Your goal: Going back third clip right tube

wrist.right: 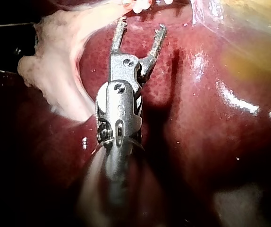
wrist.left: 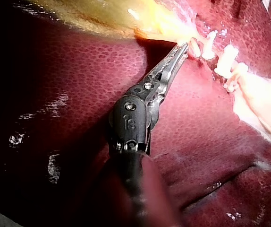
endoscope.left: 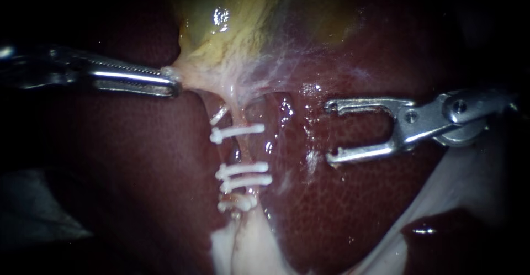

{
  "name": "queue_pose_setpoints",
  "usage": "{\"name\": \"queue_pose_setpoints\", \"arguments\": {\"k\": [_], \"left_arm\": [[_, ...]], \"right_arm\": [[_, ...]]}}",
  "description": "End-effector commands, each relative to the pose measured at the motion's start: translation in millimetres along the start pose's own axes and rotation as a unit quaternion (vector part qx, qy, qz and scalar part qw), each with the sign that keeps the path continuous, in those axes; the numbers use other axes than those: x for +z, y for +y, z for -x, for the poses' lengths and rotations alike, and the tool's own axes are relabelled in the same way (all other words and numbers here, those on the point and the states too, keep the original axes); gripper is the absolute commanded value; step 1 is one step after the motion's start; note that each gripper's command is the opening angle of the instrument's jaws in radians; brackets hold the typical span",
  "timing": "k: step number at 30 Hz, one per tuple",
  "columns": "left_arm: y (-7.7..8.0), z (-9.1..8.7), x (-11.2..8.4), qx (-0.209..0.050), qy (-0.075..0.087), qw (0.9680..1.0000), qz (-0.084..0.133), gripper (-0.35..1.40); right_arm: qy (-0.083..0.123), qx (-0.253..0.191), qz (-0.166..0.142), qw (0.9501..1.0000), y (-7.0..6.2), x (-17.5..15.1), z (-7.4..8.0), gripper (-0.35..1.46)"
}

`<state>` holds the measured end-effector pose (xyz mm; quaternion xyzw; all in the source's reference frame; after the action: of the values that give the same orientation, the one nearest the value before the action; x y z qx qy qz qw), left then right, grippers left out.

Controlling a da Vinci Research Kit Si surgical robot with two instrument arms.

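The left instrument (endoscope.left: 170, 80) is seen with its pincer clenched on pale tissue (endoscope.left: 193, 76) below the gallbladder (endoscope.left: 232, 26); the right instrument (endoscope.left: 331, 131) is held over the liver (endoscope.left: 342, 209), its pincer released and empty; white clips (endoscope.left: 243, 170) are seated across the tube (endoscope.left: 245, 152), near that open pincer.

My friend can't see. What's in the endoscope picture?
The left instrument grips pale tissue under the yellow gallbladder. The right instrument hangs open and empty over the liver, clear of the white clips.
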<state>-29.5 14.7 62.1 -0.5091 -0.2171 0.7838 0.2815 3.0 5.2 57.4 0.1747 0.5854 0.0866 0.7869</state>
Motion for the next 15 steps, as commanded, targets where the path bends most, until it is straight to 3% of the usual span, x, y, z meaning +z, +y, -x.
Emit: {"name": "queue_pose_setpoints", "arguments": {"k": [1,7,15], "left_arm": [[0.0,0.2,0.3,0.000,0.000,1.0000,-0.002,-0.35],[-0.2,1.1,1.7,0.003,0.001,1.0000,-0.007,-0.35],[-1.8,2.2,3.8,0.009,-0.001,0.9999,-0.007,-0.35]], "right_arm": [[-0.001,0.000,0.001,1.0000,-0.2,0.1,0.0,0.50],[-0.002,-0.002,0.003,1.0000,-0.6,0.1,0.3,0.50],[-0.003,-0.001,0.007,1.0000,-0.9,-0.3,0.3,0.50]]}}
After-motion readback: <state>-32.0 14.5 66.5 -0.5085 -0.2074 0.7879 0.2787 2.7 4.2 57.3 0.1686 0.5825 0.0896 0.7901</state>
